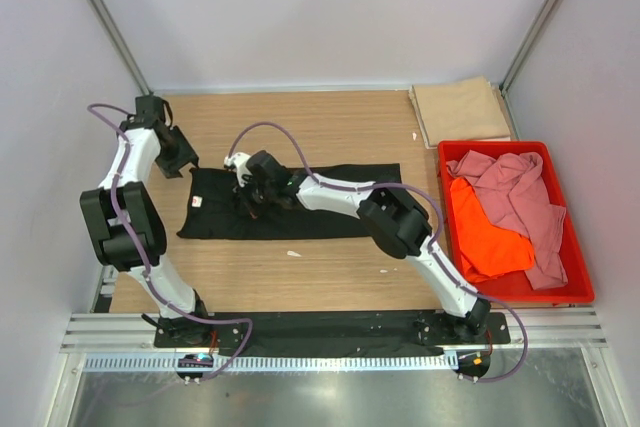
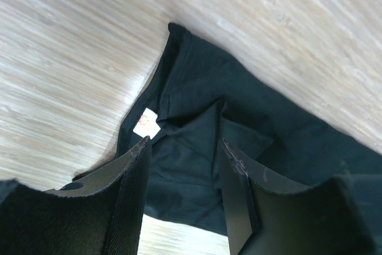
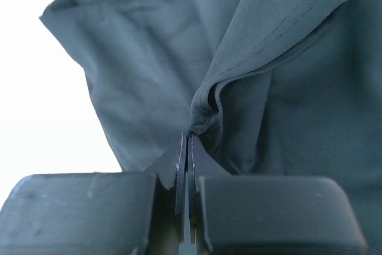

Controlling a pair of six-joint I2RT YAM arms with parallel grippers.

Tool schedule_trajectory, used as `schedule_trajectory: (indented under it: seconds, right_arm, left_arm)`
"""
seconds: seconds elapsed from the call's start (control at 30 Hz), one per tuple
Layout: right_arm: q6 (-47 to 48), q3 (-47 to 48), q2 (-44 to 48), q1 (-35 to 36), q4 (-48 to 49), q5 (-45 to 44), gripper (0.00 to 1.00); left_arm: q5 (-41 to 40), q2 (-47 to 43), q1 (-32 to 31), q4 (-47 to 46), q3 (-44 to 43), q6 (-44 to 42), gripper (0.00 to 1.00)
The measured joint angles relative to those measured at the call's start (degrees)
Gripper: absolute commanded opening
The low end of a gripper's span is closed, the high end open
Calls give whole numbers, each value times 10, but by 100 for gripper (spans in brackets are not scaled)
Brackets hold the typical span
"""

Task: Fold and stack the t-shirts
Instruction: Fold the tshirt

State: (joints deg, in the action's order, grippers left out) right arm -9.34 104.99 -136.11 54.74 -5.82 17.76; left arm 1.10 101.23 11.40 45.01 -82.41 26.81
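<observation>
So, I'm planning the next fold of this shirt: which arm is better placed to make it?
Right, probably. The right gripper is shut on a pinch of the black shirt; the left gripper hangs open above its label, holding nothing.

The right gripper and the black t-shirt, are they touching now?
Touching. The right wrist view shows the right gripper shut, its tips pinching a bunched fold of the black t-shirt.

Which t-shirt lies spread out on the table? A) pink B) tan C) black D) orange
C: the black t-shirt lies flat on the table; the orange t-shirt and pink t-shirt sit in the red crate, and the tan t-shirt lies folded at the far corner.
</observation>
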Motion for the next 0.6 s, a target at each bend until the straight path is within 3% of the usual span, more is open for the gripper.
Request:
schedule_trajectory:
  seconds: [0.6]
  right_arm:
    - [28, -54, 35, 8, 2, -16, 1]
  left_arm:
    - [141, -3, 0, -23, 71, 3, 49]
